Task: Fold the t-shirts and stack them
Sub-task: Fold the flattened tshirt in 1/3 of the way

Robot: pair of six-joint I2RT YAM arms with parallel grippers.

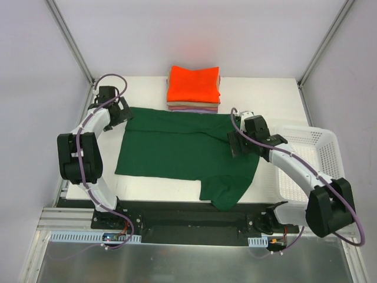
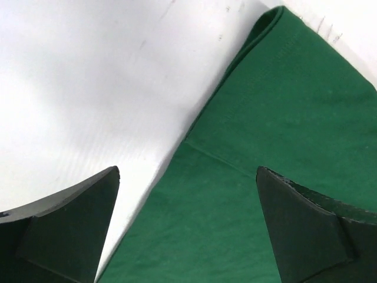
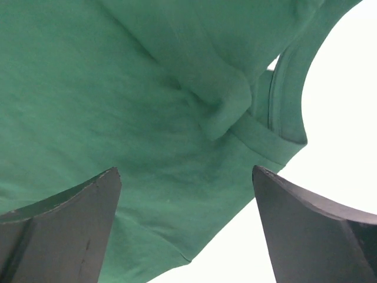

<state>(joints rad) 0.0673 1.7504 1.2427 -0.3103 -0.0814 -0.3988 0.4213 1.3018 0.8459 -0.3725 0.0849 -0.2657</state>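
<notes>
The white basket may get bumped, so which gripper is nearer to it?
Right. The right gripper is over the green t-shirt's right side, beside the basket; the left gripper is at its far-left corner.

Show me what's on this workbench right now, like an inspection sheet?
Surface: white table, no spills seen.
Job's things: dark green t-shirt spread out, near right sleeve bunched; at the far edge, an orange t-shirt tops a folded stack, over a tan t-shirt and a lilac t-shirt.
Clutter: white mesh basket at the right edge.
Claws: left claw open over the green shirt's far left corner; right claw open over its right end.
Cables: purple cables loop along both arms.
Surroundings: white walls, metal frame posts.
</notes>
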